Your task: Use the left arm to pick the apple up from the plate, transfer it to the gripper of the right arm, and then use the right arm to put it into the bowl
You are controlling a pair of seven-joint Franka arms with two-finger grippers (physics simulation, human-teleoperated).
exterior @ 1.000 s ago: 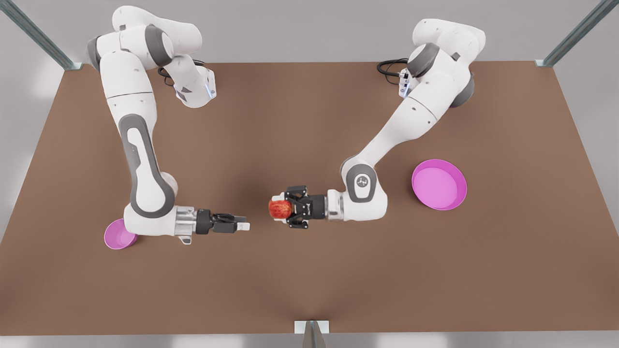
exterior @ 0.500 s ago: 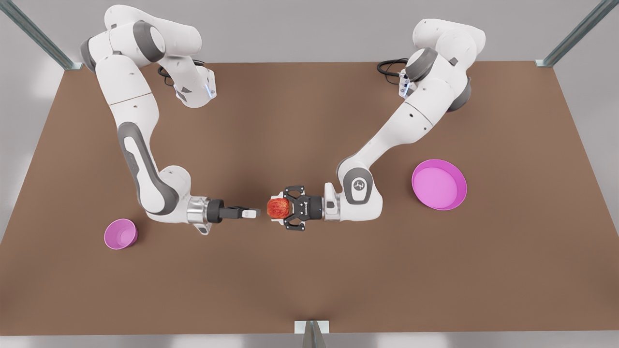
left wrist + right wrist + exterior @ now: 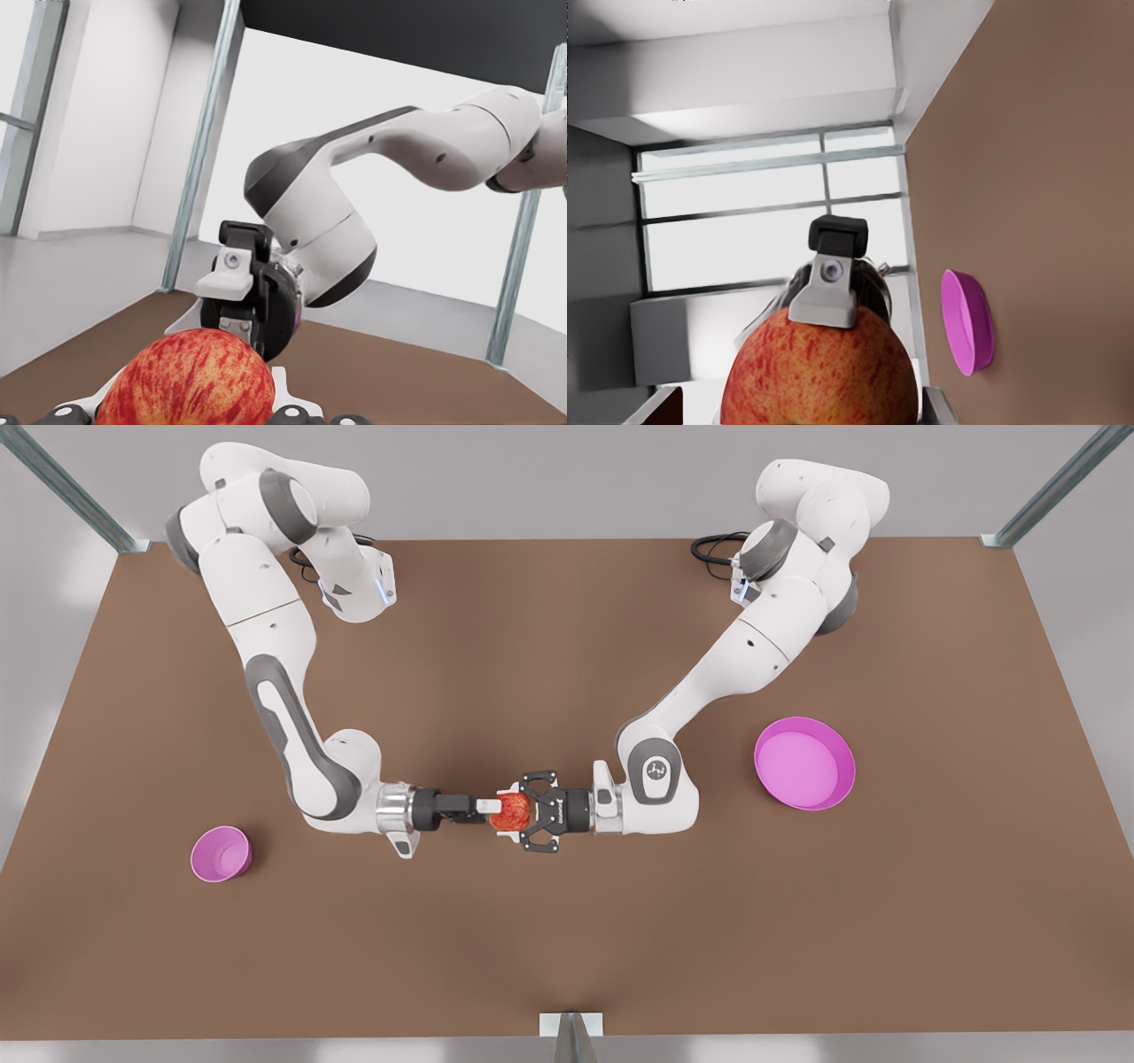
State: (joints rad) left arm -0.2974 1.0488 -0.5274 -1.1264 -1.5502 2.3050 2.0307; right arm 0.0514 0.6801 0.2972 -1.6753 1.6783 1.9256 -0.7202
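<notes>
We see the left tool [image 3: 516, 812] clamped on the apple [image 3: 511, 812] above the surface [image 3: 567, 939]; the right tool [image 3: 490, 806] is open right by it, not yet touching.

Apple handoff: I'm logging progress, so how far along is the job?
Done: the apple is off the plate, held by the left gripper. In hand: the right gripper is at the apple for the handoff. Left: release, then carrying it into the bowl.
</notes>
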